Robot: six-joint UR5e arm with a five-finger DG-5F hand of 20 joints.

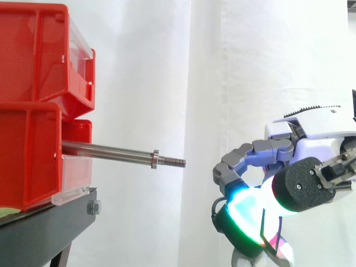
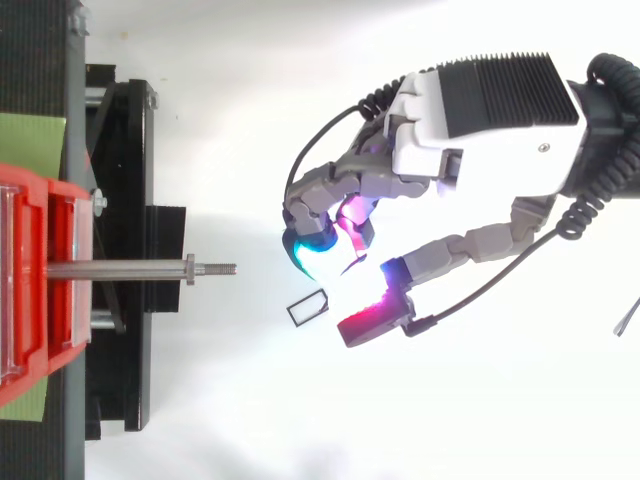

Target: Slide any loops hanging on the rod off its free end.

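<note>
A bare steel rod sticks out level from the red bins, its threaded free end pointing right; nothing hangs on it. A small black rectangular loop shows in the top view off the rod, to the right of its tip and apart from it. My hand hovers right of the free end, at a clear gap from it. Its fingers are bent downward and the thumb is opposite them. The loop is held between them.
The red bins are stacked on a black stand at the left. A white curtain hangs behind. Open space lies between the rod tip and my hand.
</note>
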